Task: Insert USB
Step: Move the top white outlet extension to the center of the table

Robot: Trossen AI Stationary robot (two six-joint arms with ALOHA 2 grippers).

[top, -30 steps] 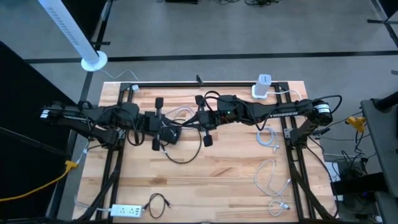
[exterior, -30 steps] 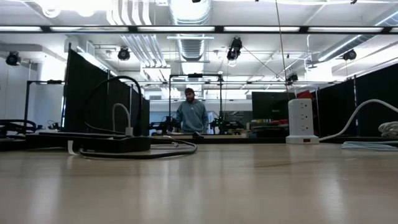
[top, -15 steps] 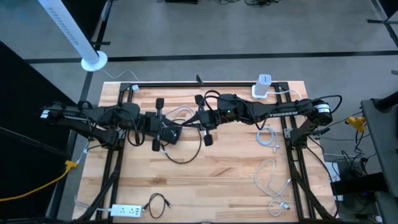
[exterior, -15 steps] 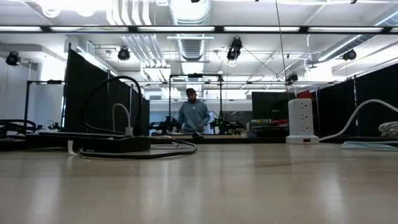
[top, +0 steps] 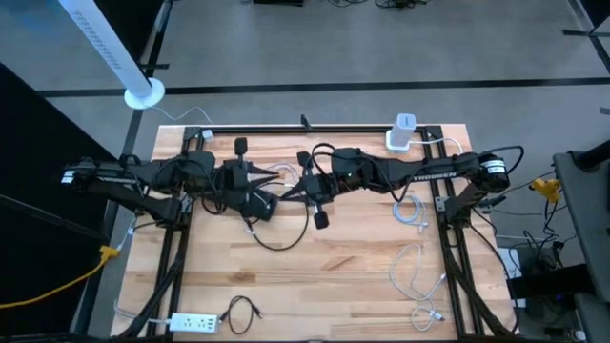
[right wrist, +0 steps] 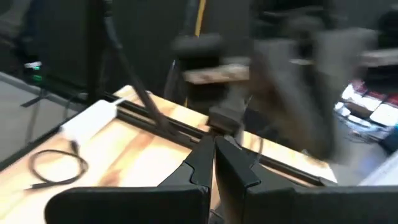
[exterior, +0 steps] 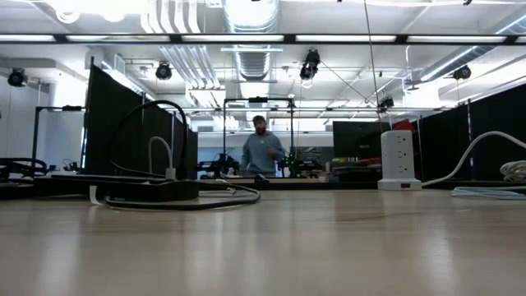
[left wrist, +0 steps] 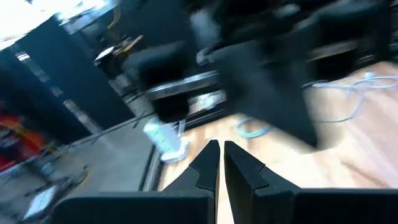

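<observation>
Nothing is inserted yet: the left gripper [top: 271, 184] and right gripper [top: 288, 195], both closed and empty, sit mid-table; the white cable [top: 412, 211] lies untouched near the right edge.

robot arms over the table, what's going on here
Not much handling yet. The left gripper and the right gripper are both shut and empty, nose to nose above the middle of the wooden table. The task is plugging in a USB, but no cable is held. A white power strip with a black cable lies at the near left edge, white cables lie on the right, and a white charging tower stands at the far right corner.
</observation>
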